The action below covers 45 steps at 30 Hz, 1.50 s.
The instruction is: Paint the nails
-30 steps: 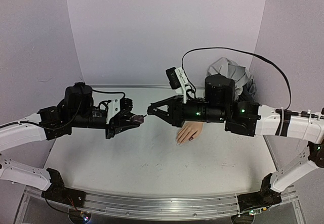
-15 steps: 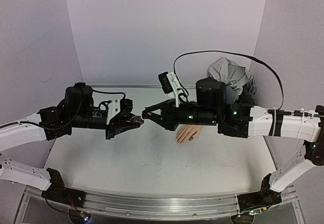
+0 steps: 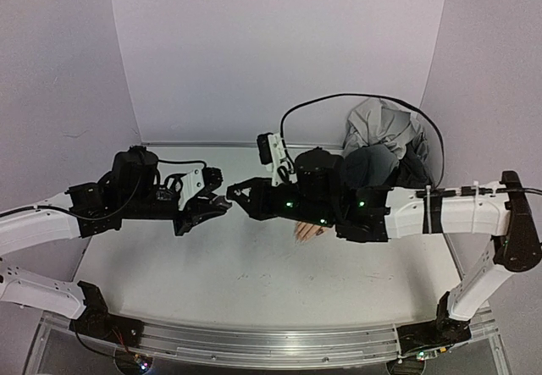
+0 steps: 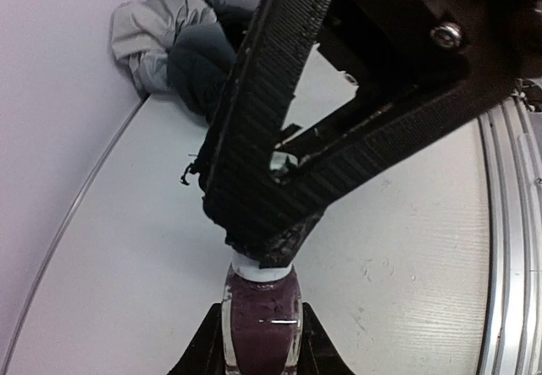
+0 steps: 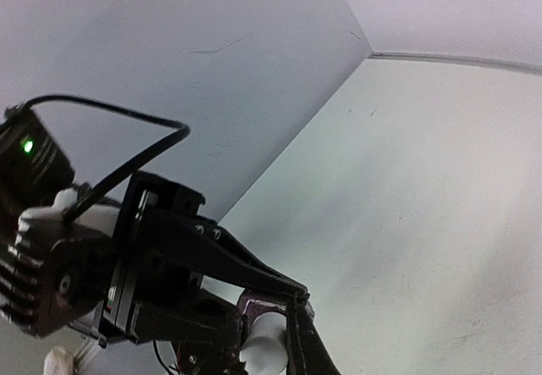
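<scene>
Meeting mid-frame above the worktop [image 3: 212, 282], left jaws clamp a maroon bottle [image 4: 261, 328] while right jaws pinch its white cap [image 5: 264, 334]. In the overhead view, the mannequin hand [image 3: 303, 233] lies just right of centre beneath the right arm [image 3: 423, 214], nails too small to see.

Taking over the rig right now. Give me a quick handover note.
Left gripper: shut on the polish bottle, held off the table.
Right gripper: shut on the white cap at the bottle's neck.
Mannequin hand: lies on the table, mostly hidden under the right arm; nails too small to read.
Done: no painted nail can be confirmed.
Left: check each nail and paint the bare ones.
</scene>
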{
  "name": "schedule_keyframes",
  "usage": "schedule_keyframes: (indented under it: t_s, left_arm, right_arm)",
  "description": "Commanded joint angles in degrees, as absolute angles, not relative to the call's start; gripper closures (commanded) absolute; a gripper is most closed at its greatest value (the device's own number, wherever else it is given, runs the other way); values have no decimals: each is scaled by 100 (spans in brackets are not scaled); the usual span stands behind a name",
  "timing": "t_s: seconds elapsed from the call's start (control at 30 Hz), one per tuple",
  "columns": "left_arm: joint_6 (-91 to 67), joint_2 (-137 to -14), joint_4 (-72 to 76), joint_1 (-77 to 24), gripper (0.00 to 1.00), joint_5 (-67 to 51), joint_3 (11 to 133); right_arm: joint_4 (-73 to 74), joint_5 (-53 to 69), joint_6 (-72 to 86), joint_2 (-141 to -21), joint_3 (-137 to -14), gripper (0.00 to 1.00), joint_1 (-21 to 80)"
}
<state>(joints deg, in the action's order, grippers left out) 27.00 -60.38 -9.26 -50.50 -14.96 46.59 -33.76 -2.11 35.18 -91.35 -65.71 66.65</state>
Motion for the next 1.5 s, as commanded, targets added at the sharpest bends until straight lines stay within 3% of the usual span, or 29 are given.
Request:
schedule_keyframes:
  t_s: [0.0,0.13,0.33,0.47,0.57,0.73,1.03,1.23,1.47]
  left_arm:
    - [2419,-5846,350,-5197,100,-1327,4746]
    - [2453,-5869,405,-5236,100,-992,4720]
    - [2383,-5941,418,-5238,100,-907,4727]
    - [2348,-5998,408,-5238,100,-836,4736]
    - [2320,-6052,410,-5238,100,-849,4738]
    - [2215,-6135,397,-5238,100,-885,4785]
    - [1905,-6274,351,-5230,100,-2379,4875]
    - [1872,-6399,324,-5229,100,-2812,4912]
    - [1853,-6416,305,-5229,100,-2967,4931]
  right_arm:
    - [-3454,-1082,5399,-10049,-6970,100,7178]
    - [-3363,-993,6051,-10296,-7325,100,7251]
    - [-3440,-1410,6027,-9743,-7036,99,7245]
    - [-3170,-1912,5272,-8986,-6778,74,7225]
    - [-2694,-2287,4596,-8396,-6636,42,7197]
    - [-2215,-2200,3668,-7656,-6393,3,6965]
    - [-2442,782,1507,-7241,-5938,2,5958]
    - [-2862,2203,924,-7505,-6003,15,5956]
    - [-2987,2403,877,-7951,-6250,32,5956]
